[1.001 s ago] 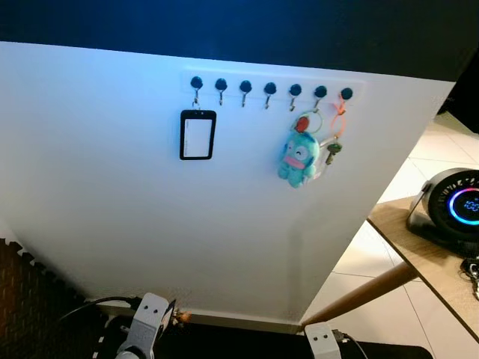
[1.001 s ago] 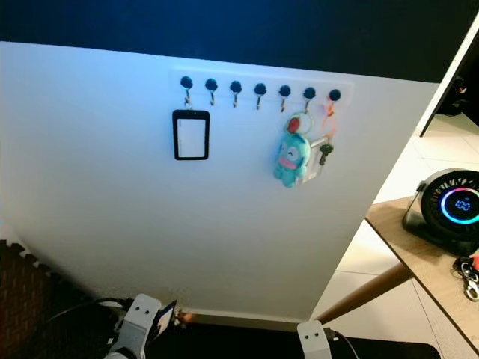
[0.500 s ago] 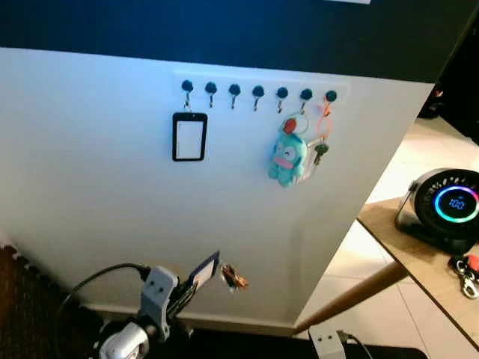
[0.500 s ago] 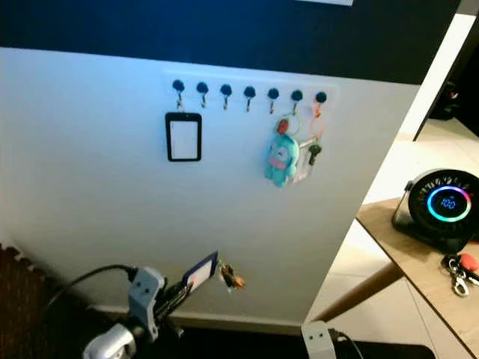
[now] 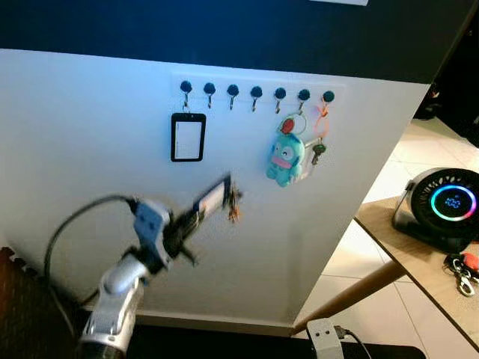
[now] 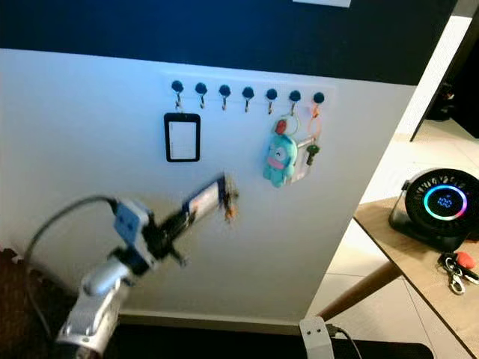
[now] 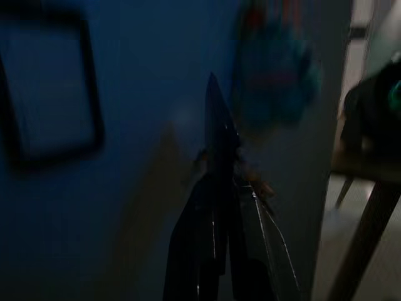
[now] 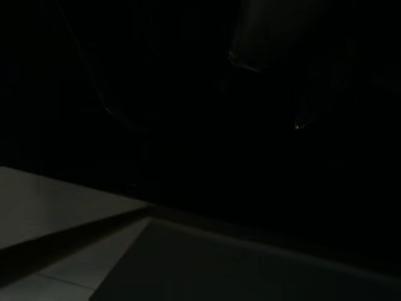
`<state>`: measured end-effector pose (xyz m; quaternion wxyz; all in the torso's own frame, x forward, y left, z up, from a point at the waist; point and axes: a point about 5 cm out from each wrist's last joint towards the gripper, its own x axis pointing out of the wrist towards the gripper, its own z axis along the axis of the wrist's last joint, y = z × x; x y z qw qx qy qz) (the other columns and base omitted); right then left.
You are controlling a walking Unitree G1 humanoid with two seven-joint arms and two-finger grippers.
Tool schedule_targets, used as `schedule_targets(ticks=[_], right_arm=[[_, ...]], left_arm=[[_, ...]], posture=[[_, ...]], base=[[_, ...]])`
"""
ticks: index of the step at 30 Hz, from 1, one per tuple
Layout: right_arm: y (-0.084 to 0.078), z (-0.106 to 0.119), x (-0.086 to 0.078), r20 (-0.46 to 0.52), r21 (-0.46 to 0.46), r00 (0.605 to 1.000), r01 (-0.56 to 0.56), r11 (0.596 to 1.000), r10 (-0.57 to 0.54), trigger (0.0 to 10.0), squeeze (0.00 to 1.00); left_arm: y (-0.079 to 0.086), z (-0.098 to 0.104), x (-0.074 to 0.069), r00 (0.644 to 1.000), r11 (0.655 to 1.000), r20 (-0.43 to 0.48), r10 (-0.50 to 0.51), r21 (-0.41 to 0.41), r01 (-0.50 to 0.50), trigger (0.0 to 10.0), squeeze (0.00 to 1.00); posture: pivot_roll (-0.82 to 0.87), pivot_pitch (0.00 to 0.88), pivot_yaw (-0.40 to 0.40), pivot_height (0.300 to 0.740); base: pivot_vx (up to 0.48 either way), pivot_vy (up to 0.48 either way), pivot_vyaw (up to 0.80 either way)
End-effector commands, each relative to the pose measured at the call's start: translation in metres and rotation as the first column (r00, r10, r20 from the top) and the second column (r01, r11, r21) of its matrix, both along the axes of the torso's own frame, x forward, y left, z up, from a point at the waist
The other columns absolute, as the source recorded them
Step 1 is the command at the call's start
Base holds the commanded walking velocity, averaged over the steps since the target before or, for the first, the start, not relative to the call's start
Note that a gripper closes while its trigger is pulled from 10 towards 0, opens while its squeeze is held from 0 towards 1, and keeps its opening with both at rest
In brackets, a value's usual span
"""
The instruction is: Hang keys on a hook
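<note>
white wall panel [image 5: 97,194] spans the scene behind the raised left arm, dark band above it. beyond the gripper and to its right side, a wooden table [image 5: 419,254] carries a round fan with a glowing ring [image 5: 449,206] and a small red-tagged key bunch [image 5: 462,268] at its near edge.

left arm [image 5: 120,288], silver, is lifted toward the wall with a black cable looping off its wrist. left gripper [image 5: 217,200] points up and to the right; fingers pressed together, clamped on a blue-and-white tag from which the keys [image 5: 233,206] dangle just past the fingertips. image blurred here, so individual keys cannot be separated. in the left wrist view the closed fingers [image 7: 216,207] run to a point with the keys [image 7: 250,182] at their side, very dim.

above the gripper: hook rail [image 5: 257,91] with seven dark-knobbed hooks in a row. black-framed card holder [image 5: 188,137] hangs from the leftmost hook, above and slightly left of the gripper. blue plush keychain [image 5: 285,159] with red tag hangs above and right of the gripper; beside it a green-headed key on an orange strap [image 5: 319,142].

keys are below the rail, apart from every hook.

right arm hangs idle; right wrist view almost black.
</note>
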<state>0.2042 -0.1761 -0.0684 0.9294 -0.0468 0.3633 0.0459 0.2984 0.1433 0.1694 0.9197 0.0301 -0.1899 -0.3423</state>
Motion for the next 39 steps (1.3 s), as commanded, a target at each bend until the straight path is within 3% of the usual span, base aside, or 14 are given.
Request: schedule_targets(ticks=[1,6,9,12,16,17,18,20,22,27,31,39], right_arm=[[-0.002,0.004,0.005,0.031,0.012,0.999,0.019,1.0,-0.019,10.0,0.0],[-0.002,0.009,0.012,0.074,0.006,0.997,0.008,1.0,-0.008,10.0,0.0],[0.006,0.026,0.029,0.224,0.099,0.975,-0.038,0.994,0.015,10.0,0.0],[0.013,0.035,0.037,0.291,0.14,0.956,-0.094,0.986,0.05,10.0,0.0],[0.028,0.061,0.052,0.492,0.077,0.85,-0.258,0.963,0.188,10.0,0.0],[0.028,0.061,0.052,0.492,0.077,0.85,-0.258,0.963,0.188,10.0,0.0],[0.032,0.072,0.055,0.561,0.05,0.799,-0.294,0.955,0.216,10.0,0.0],[0.037,0.085,0.06,0.635,0.035,0.737,-0.324,0.945,0.23,10.0,0.0],[0.041,0.094,0.063,0.679,0.047,0.7,-0.341,0.939,0.221,10.0,0.0],[0.056,0.104,0.065,0.719,0.14,0.665,-0.421,0.896,0.201,10.0,0.0],[0.075,0.118,0.063,0.771,0.134,0.585,-0.535,0.834,0.251,10.0,0.0],[0.093,0.146,0.069,0.844,0.149,0.497,-0.574,0.805,0.199,10.0,0.0]], left_arm=[[-0.003,0.003,-0.001,0.999,0.999,-0.009,-0.039,0.01,0.039,10.0,0.0],[-0.007,0.017,0.0,0.998,0.998,0.029,-0.055,-0.002,0.056,10.0,0.0],[-0.004,0.034,0.003,0.998,0.998,0.06,-0.024,-0.052,0.028,10.0,0.0],[-0.002,0.038,0.003,0.998,0.998,0.063,-0.015,-0.06,0.018,10.0,0.0],[0.0,0.043,0.001,0.998,0.997,0.066,-0.007,-0.075,0.012,10.0,0.0],[0.0,0.043,0.001,0.998,0.997,0.066,-0.007,-0.075,0.012,10.0,0.0],[0.001,0.045,0.0,0.998,0.997,0.065,-0.003,-0.08,0.008,10.0,0.0],[0.003,0.047,0.001,0.997,0.996,0.074,0.013,-0.087,-0.007,10.0,0.0],[0.005,0.049,0.002,0.996,0.995,0.079,0.028,-0.096,-0.02,10.0,0.0],[0.008,0.054,0.005,0.995,0.992,0.084,0.062,-0.116,-0.052,10.0,0.0],[0.012,0.063,0.012,0.983,0.984,0.12,0.14,-0.131,-0.124,10.0,0.0],[0.014,0.075,0.015,0.981,0.977,0.128,0.149,-0.171,-0.126,10.0,0.0]], posture=[[0.1,0.037,-0.063,0.74],[0.1,0.043,-0.062,0.74],[0.11,0.044,-0.064,0.74],[0.1,0.044,-0.063,0.74],[0.1,0.048,-0.066,0.74],[0.1,0.048,-0.066,0.74],[0.1,0.05,-0.068,0.74],[0.1,0.051,-0.068,0.74],[0.1,0.05,-0.067,0.74],[0.1,0.051,-0.067,0.74],[0.1,0.055,-0.068,0.74],[0.1,0.059,-0.067,0.74]], base=[[0.0,0.0,0.0],[0.0,0.0,0.0],[0.0,0.0,0.0],[0.0,0.0,0.0],[0.0,0.0,0.0],[0.0,0.0,0.0],[0.0,0.0,0.0],[0.0,0.0,0.0],[0.0,0.0,0.0],[0.0,0.0,0.0],[0.0,0.0,0.0],[0.0,0.0,0.0]])
